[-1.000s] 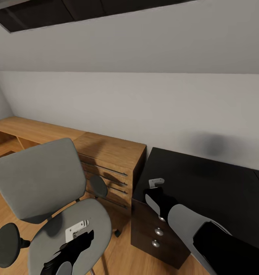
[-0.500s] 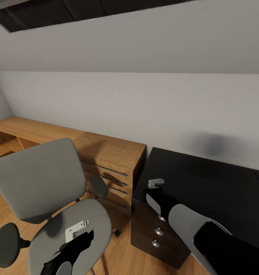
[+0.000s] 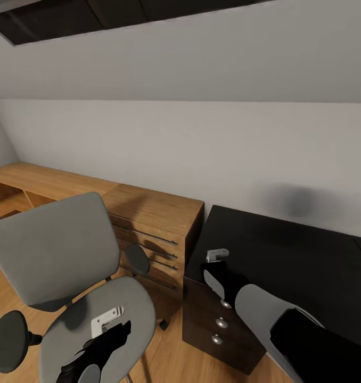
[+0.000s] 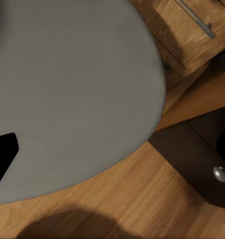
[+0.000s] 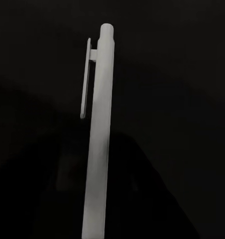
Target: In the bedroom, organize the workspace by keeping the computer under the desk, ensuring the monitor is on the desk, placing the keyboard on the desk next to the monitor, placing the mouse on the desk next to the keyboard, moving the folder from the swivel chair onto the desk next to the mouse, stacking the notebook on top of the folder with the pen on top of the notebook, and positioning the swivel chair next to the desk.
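Fingers of the right gripper (image 3: 218, 255) hang over the near-left corner of the black desk (image 3: 287, 255); the right wrist view shows a pale pen (image 5: 97, 144) running lengthwise against that top, apparently clamped between them, though the pads are hidden so I cannot tell for sure. Left gripper (image 3: 107, 322), at about 8 o'clock from the right, hovers over the bare seat of the swivel chair (image 3: 58, 255), its finger spacing unreadable. With folder and notebook unseen, carry the pen level toward 3 o'clock, and release only low over the stack.
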### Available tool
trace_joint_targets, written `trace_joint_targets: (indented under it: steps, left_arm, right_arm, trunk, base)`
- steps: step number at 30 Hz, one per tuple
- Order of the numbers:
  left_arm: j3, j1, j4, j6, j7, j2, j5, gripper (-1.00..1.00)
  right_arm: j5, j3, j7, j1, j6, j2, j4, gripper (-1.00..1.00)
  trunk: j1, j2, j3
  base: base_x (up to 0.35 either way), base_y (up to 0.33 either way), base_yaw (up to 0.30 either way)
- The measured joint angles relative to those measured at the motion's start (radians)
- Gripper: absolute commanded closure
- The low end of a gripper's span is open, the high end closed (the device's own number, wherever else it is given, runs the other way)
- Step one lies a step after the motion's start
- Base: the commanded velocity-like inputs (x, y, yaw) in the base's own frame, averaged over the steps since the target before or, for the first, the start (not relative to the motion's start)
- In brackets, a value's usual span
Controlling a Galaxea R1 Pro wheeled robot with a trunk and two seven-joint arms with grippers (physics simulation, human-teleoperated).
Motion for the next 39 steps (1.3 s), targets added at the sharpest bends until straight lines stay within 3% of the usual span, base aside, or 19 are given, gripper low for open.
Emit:
trace_joint_targets:
  steps: [8,13,19,39]
  left_arm:
    - [0.000,0.000,0.000,0.000,0.000,0.000,0.001,-1.00]
    - [0.000,0.000,0.000,0.000,0.000,0.000,0.001,-1.00]
    - [0.001,0.000,0.000,0.000,0.000,0.000,0.001,-1.00]
    - [0.000,0.000,0.001,0.000,0.000,0.000,0.001,-1.00]
  right_arm:
    - [-0.008,-0.002,0.000,0.000,0.000,0.000,-0.001,1.00]
    - [-0.051,-0.002,-0.001,0.000,0.009,0.000,-0.006,1.00]
    - [-0.067,-0.003,-0.001,0.001,0.046,-0.001,-0.027,1.00]
    - [-0.068,-0.002,-0.006,0.001,0.080,-0.001,-0.048,1.00]
  trunk:
    - [0.000,0.000,0.000]
    - [0.000,0.000,0.000]
    - [0.000,0.000,0.000]
    - [0.000,0.000,0.000]
  base:
    - [0.000,0.000,0.000]
    - [0.000,0.000,0.000]
    - [0.000,0.000,0.000]
    - [0.000,0.000,0.000]
